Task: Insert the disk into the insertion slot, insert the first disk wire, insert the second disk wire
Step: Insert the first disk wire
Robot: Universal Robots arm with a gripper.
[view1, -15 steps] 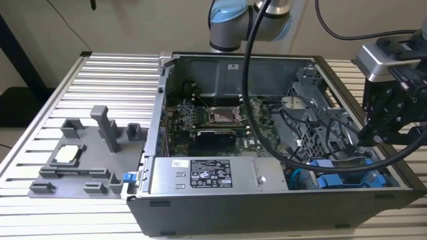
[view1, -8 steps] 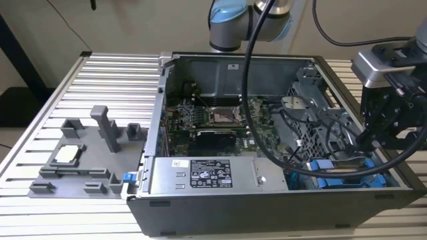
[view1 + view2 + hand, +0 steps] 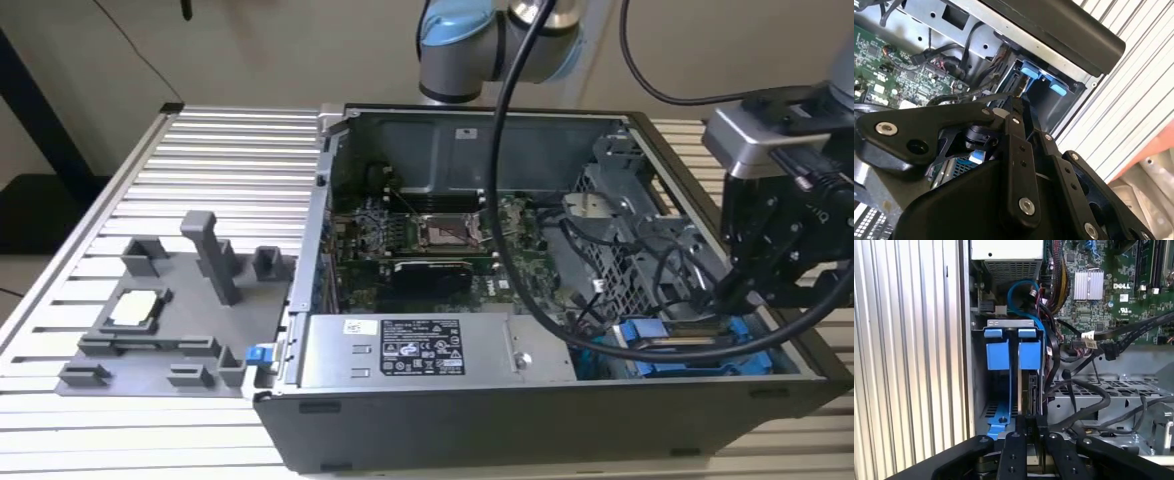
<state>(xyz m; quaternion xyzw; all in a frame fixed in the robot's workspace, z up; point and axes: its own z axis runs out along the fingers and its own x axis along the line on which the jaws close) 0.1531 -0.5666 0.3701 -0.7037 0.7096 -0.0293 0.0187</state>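
Because the insertion slot (image 3: pixel 1004 322) sits deep in the computer case (image 3: pixel 534 420), in its front corner at the exterior view's right, the gripper (image 3: pixel 741 295) reaches in from above that corner, past the case's side wall. The case itself lies open-side-up near the front edge of the slatted aluminium table (image 3: pixel 214 140). In the first wrist view the disk (image 3: pixel 1030 390) stands edge-on, a thin dark slab with a strip of its blue carrier frame beside it. It runs lengthwise into the bay between the blue plastic tabs (image 3: pixel 996 347) at the far end.

The gripper (image 3: pixel 1027 422) has its fingers drawn close together on the near end of the disk, apparently pinching it. Held by the end, the slab would line up with the narrow bay and its length could slide in. From the exterior view much of the disk (image 3: pixel 681 343) appears already down among the blue edging, so the insertion looks well along, though whether it is fully seated cannot be told.

Loose black cables (image 3: pixel 1089 395) lie just beside the bay, over the perforated metal cage, clear of the disk's path. The power-supply box (image 3: pixel 414 350) lies along the case's front edge.
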